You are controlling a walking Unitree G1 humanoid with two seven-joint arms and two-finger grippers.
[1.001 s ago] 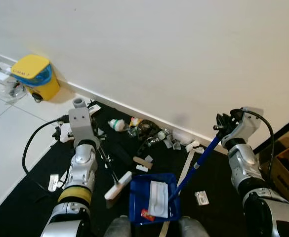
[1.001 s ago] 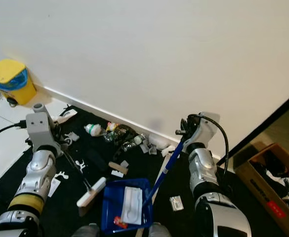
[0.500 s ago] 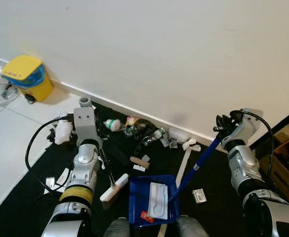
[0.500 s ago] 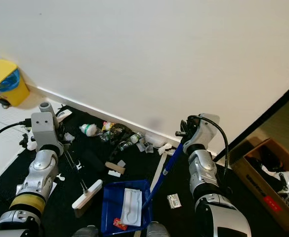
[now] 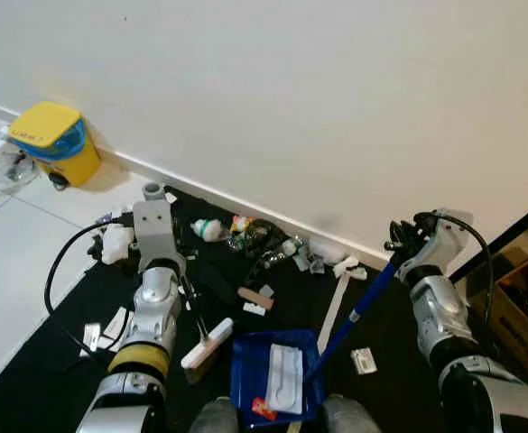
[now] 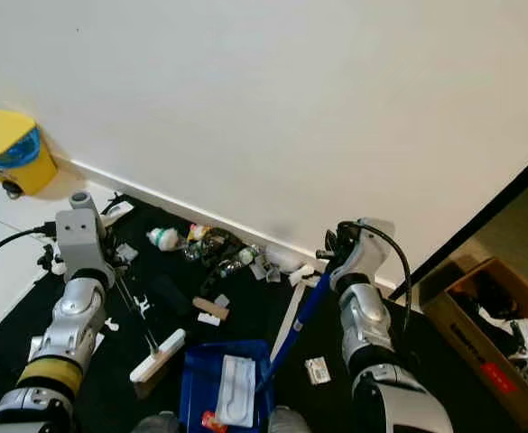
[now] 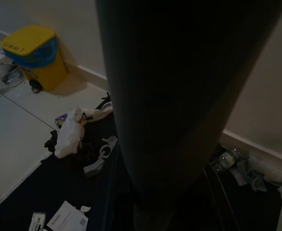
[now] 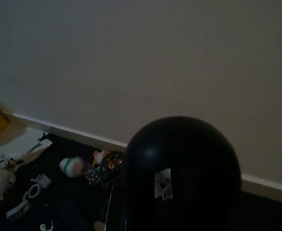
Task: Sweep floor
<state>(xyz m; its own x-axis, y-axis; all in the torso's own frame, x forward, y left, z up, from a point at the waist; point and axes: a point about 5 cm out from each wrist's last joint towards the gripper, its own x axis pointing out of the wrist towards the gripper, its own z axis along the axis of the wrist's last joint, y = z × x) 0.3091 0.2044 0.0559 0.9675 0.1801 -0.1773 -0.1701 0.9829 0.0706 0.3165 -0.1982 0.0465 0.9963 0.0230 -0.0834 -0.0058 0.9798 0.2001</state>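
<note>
Left eye view: right pincer (image 5: 402, 242) grasps blue dustpan handle (image 5: 365, 299); yellow bin (image 5: 53, 142) lettering unreadable.

A dark shaft (image 7: 179, 96) blocks the middle of the left wrist view; a black knob (image 8: 181, 173) covers the lower right wrist view. The cardboard box (image 6: 503, 347) runs off-frame.

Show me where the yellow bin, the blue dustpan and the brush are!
yellow bin (image 5: 54, 144): left eye view, on its yellow lid beside the wall.
blue dustpan (image 5: 249, 372): left eye view, on a bare blue part of its tray.
brush (image 5: 206, 340): left eye view, on its pale head on the black mat.
</note>
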